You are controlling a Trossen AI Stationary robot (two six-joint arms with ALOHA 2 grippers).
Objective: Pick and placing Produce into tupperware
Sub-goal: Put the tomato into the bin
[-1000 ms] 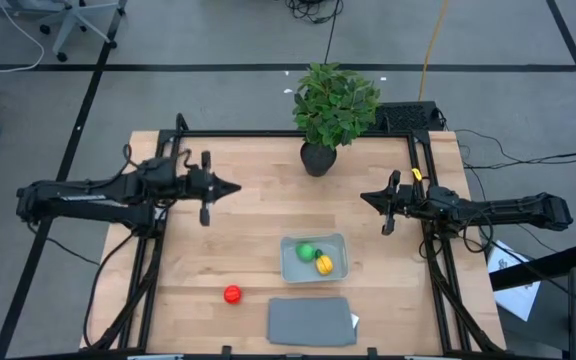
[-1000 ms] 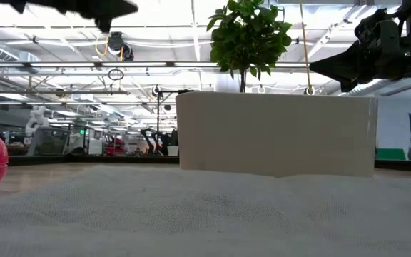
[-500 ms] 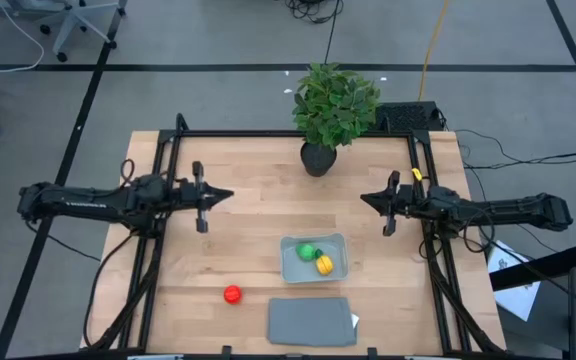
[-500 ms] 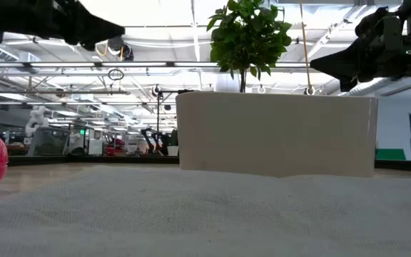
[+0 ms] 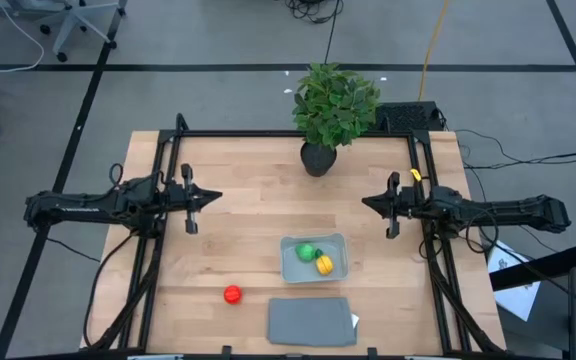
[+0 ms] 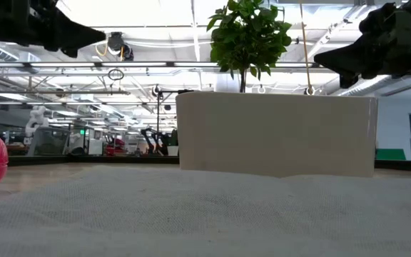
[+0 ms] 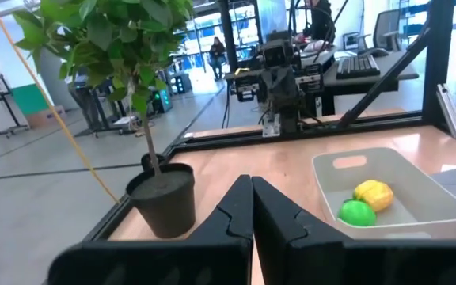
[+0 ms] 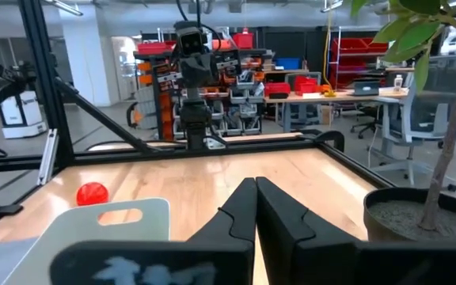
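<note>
The table (image 5: 258, 230) carries every item of the task, and two of the three produce pieces are judged to be already placed. The folded grey cloth (image 5: 311, 321) lies on the table, well apart from both grippers and just beyond the tupperware as reckoned from either of them.

The tupperware (image 5: 314, 259) stands between the two grippers, nearer the right gripper (image 5: 367, 201) than the left gripper (image 5: 214, 196), and offset toward the front edge of the table from both. Inside it are seen the green produce (image 5: 307, 252) and the yellow produce (image 5: 324, 265), touching or nearly touching one another.

The red produce (image 5: 232, 294) is left outside the tub, on the bare table, nearer the left gripper than the right one and well apart from both. One pick and one placement are therefore judged to remain.

Both grippers are held above the table at its two sides, pointed toward one another. The fingers of each are closed together with no gap, and nothing is held in either. No contact with any produce is seen.
</note>
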